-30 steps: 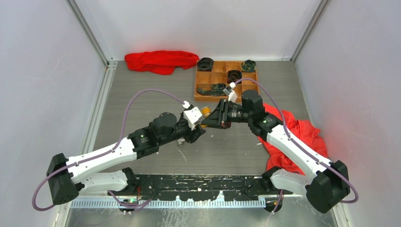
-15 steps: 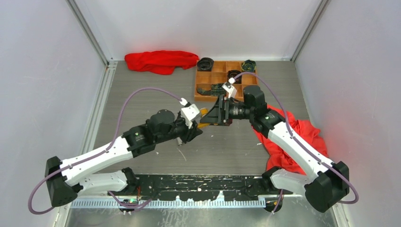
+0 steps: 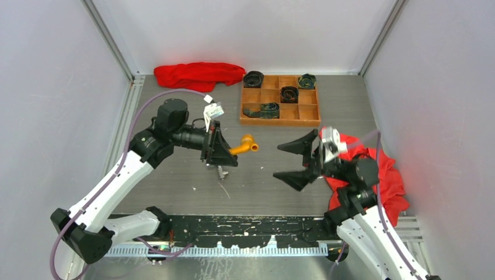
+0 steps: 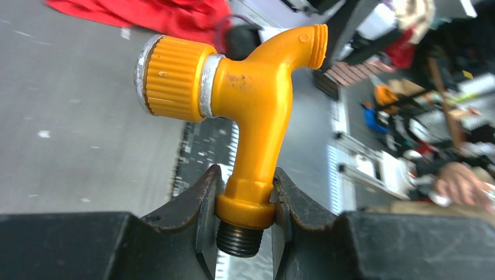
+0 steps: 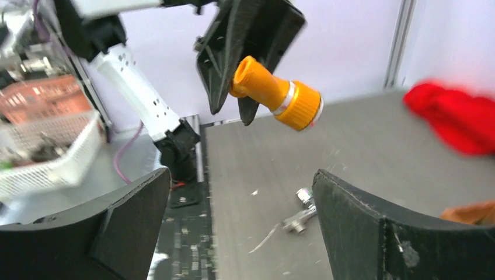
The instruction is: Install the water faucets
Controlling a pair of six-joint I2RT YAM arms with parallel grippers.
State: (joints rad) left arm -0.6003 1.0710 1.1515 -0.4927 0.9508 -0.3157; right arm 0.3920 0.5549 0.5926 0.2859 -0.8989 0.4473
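The orange-yellow water faucet (image 3: pixel 245 144) hangs above the table's middle. My left gripper (image 3: pixel 231 151) is shut on its collar, just above the dark threaded end (image 4: pixel 238 239). In the left wrist view the faucet (image 4: pixel 257 111) rises from between the fingers, ribbed cap to the left, spout to the right. The shiny silver faucet (image 3: pixel 222 172) lies on the table just below the left gripper. My right gripper (image 3: pixel 278 160) stands wide open, apart to the right. In its wrist view the empty gripper (image 5: pixel 242 175) frames the silver faucet (image 5: pixel 300 216) below and the orange one (image 5: pixel 277 96) above.
A wooden compartment tray (image 3: pixel 279 122) with dark rolled items (image 3: pixel 289 92) sits at the back right. One red cloth (image 3: pixel 198 74) lies at the back left. Another red cloth (image 3: pixel 388 172) lies under the right arm. Grey walls close in both sides.
The right gripper has opened, let go of the orange faucet and drawn back to the right. The left arm has risen and turned, keeping the faucet in its grip.
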